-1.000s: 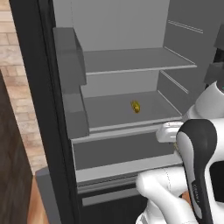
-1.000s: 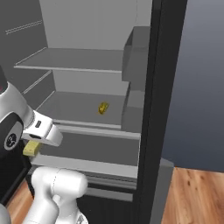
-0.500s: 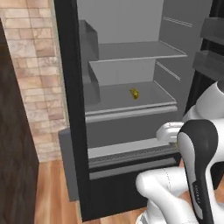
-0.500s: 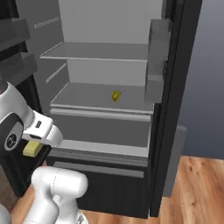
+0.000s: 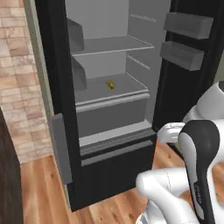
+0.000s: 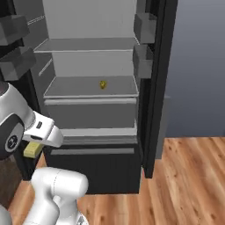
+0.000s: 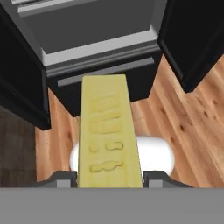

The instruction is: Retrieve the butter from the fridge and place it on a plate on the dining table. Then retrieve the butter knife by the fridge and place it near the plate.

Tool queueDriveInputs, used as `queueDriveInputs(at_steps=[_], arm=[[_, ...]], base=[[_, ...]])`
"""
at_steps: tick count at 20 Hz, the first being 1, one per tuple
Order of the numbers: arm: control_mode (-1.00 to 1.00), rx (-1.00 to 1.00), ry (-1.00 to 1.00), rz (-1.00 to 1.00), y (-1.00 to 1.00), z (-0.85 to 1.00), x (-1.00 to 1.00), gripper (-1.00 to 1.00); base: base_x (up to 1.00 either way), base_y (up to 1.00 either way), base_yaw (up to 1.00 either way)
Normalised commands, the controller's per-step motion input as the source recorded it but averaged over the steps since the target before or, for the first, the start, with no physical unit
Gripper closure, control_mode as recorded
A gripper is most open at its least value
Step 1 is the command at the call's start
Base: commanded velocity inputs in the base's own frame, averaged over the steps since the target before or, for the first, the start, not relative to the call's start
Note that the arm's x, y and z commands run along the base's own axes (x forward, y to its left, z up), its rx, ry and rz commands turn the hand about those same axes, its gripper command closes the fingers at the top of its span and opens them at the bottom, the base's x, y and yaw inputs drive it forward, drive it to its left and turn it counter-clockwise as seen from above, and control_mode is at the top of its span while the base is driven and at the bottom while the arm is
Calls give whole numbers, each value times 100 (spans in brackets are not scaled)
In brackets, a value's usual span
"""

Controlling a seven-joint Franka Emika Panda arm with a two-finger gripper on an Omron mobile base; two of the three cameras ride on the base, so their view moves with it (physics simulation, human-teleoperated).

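A white robot arm carries the butter [image 7: 109, 135], a pale-yellow stick, clamped between the two fingers of its pincer [image 7: 110, 178], which presses on the stick from both sides at its near end. In the hand view the stick juts out over the wood floor [image 7: 175, 118], pointing toward the fridge [image 5: 109, 144], with its far end unsupported. In the right base view a corner of the butter [image 6: 32, 149] shows beneath the wrist, low at the left, in front of the fridge's lower drawer [image 6: 92, 151].

The fridge stands with both doors open, its grey shelves nearly bare. A small golden-brown lump [image 5: 111, 85] sits alone on the lower shelf [image 5: 109, 89], well apart from the arm.

The fetch from the fridge appears done; the trip to the dining table and plate remains, and neither is in sight here.

The main risk looks to be the grip itself. The stick is long and held at one end, so a sharp turn of the base or a quick swing of the arm could lever it loose and drop it on the floor. The open door panels flank the robot on both sides, and a wide turn might clip the protruding butter or the elbow against a door edge or door bin [image 5: 181, 54], knocking the stick askew.
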Motion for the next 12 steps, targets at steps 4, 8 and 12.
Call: queueDriveInputs(at_steps=[4,8,12], arm=[[100,0,0,0,0,0,0,100],[100,0,0,0,0,0,0,100],[100,0,0,0,0,0,0,100]], base=[[-57,0,-73],[-28,0,-86],[-22,0,-85]])
